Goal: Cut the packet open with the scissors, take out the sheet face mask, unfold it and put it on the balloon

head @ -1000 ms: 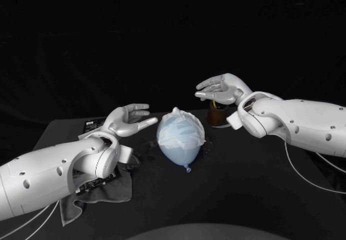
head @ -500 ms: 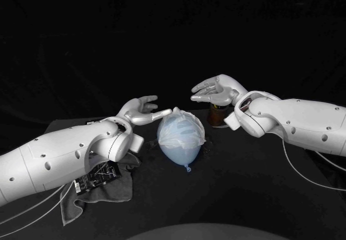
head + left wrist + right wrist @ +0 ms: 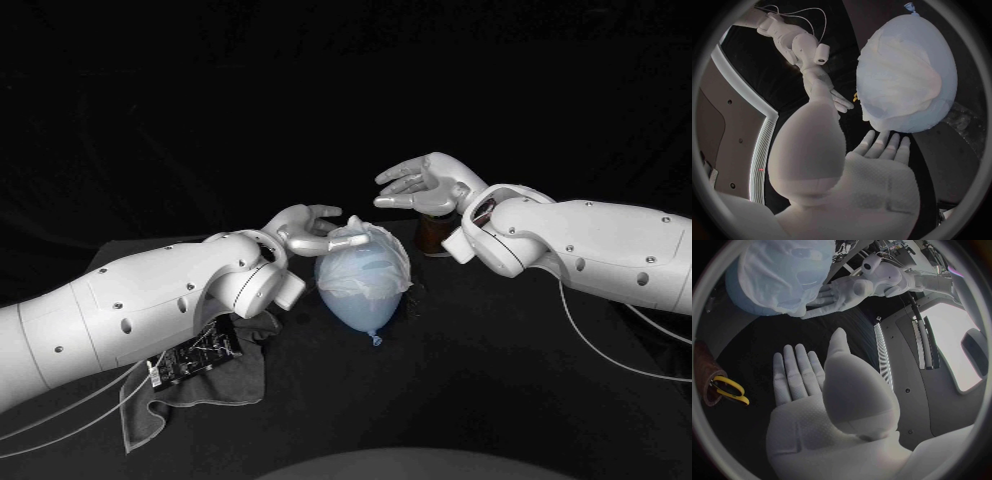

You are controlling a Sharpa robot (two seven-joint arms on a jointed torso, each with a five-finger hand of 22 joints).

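One brown holder [image 3: 433,232] stands on the bench [image 3: 476,350] behind the balloon [image 3: 361,290]. The head view gives its side, the right wrist view its mouth, with yellow-handled scissors [image 3: 728,390] inside. One balloon, mid-bench, knot end nearest the robot, sheet face mask [image 3: 369,248] draped over its upper part. One dark packet [image 3: 195,352] on a grey cloth [image 3: 202,390], left of the balloon; pale print, unreadable. Left hand [image 3: 307,230]: fingers [image 3: 886,142] spread, holding nothing, just beside the balloon's top. Right hand [image 3: 421,182]: fingers [image 3: 795,370] apart, empty, above the holder.
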